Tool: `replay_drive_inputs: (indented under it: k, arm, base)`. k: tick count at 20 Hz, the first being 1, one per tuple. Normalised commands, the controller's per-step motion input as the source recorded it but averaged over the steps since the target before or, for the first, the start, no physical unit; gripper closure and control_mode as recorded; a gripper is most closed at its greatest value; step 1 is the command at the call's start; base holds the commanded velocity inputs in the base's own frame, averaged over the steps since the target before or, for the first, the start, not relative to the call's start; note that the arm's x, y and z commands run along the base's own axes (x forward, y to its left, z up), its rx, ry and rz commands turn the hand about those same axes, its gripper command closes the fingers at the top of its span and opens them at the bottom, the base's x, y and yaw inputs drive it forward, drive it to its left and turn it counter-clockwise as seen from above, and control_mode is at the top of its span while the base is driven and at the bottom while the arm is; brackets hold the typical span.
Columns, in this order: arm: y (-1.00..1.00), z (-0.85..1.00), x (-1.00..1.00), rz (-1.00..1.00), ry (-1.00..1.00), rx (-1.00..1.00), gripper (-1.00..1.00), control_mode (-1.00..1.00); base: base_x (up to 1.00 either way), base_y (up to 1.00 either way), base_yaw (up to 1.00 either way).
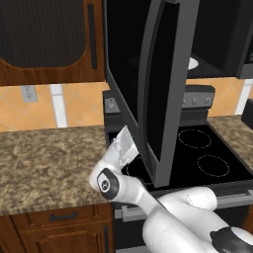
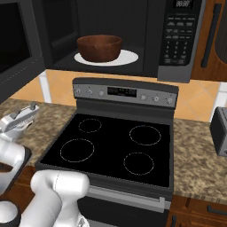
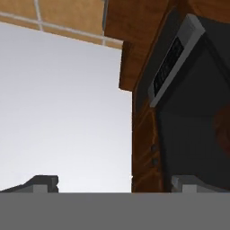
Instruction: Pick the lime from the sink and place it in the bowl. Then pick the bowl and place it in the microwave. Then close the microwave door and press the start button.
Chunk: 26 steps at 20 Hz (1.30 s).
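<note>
While the microwave door (image 1: 160, 94) hangs open, the brown bowl (image 2: 99, 48) sits inside.

Black glass-top stove (image 2: 115, 148) with four ring burners sits between speckled granite surface (image 1: 44, 163) sections. Wooden cabinets (image 1: 47, 39) hang above. A grey toaster (image 2: 219, 131) stands at right, partly cropped.

The speckled brown stone table (image 2: 195, 164) runs across the middle of both base views, split by the black glass-top stove (image 2: 115, 148) at center. A grey appliance (image 2: 220, 131) rests on it at the right edge of the right base view.
</note>
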Motion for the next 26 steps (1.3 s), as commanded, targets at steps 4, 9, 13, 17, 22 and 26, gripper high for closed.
replay_drive_inputs:
  k: [4,9,13,17,22,26]
  arm:
    - [0.39,-0.32,0.31,-0.03,0.15,-0.04,-1.00,-1.00]
    - [0.44,-0.21,0.18,-0.03,0.17,-0.01,-1.00,-1.00]
    - [0.41,-0.25,0.15,-0.02,0.16,0.00,-1.00,-1.00]
    - [0.40,-0.08,0.05,-0.01,0.14,0.00,-1.00,-1.00]
    - [0.55,0.03,0.00,0.00,0.15,0.00,-1.00,-1.00]
    - [0.38,0.25,-0.11,-0.01,0.12,0.01,-1.00,-1.00]
  base:
    - [0.00,0.00,0.00]
    - [0.00,0.00,0.00]
    - [0.00,0.00,0.00]
    - [0.00,0.00,0.00]
    - [0.00,0.00,0.00]
    - [0.00,0.00,0.00]
